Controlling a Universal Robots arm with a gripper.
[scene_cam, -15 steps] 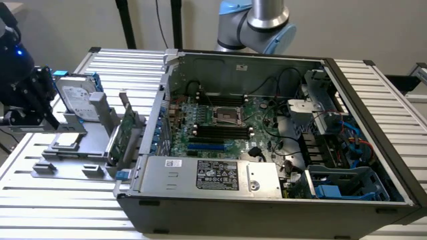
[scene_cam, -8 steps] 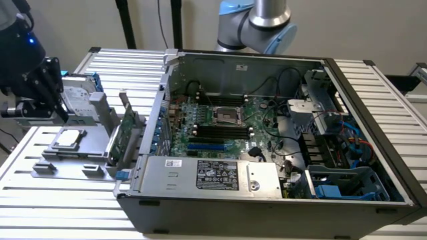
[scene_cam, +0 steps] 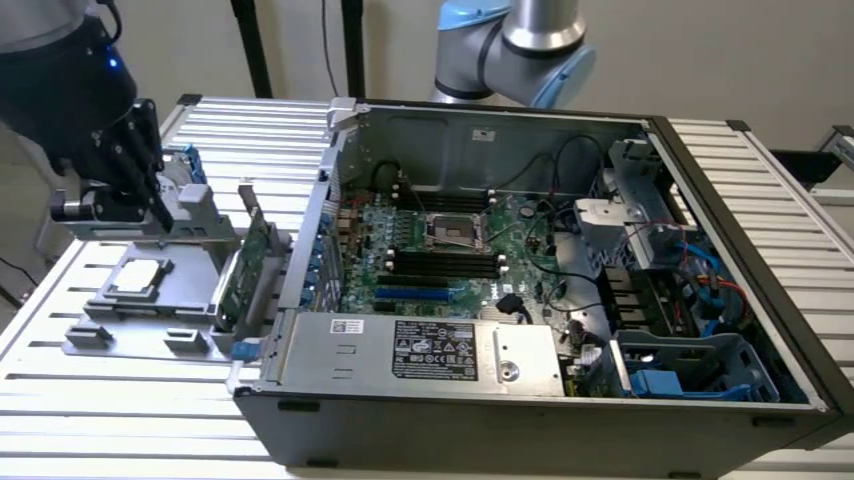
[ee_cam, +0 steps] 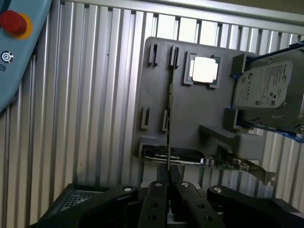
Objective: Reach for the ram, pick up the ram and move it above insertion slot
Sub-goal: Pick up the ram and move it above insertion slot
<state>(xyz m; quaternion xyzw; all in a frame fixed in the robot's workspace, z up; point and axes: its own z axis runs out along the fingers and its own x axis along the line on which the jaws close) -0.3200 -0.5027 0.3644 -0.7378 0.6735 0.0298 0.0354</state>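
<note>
RAM stick (ee_cam: 169, 102): edge-on above your grey fixture tray (ee_cam: 190, 118) on the bench, long axis running 12 to 6, between the fingers (ee_cam: 159, 192). Gripper (ee_cam: 169, 190): fingers narrow, nearly together, holding the RAM stick.

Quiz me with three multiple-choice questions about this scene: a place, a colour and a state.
1. Where is the claw?
A) inside the computer
B) above the grey tray beside the computer case
C) on the floor

2. What colour is the round button on the blue pendant?
A) green
B) red
C) white

3. The computer case is:
A) open, motherboard showing
B) closed
C) upside down

Answers: 1 B, it hangs over the tray at the exterior view's left. 2 B, the wrist view shows it red. 3 A, the green board lies exposed.
</note>
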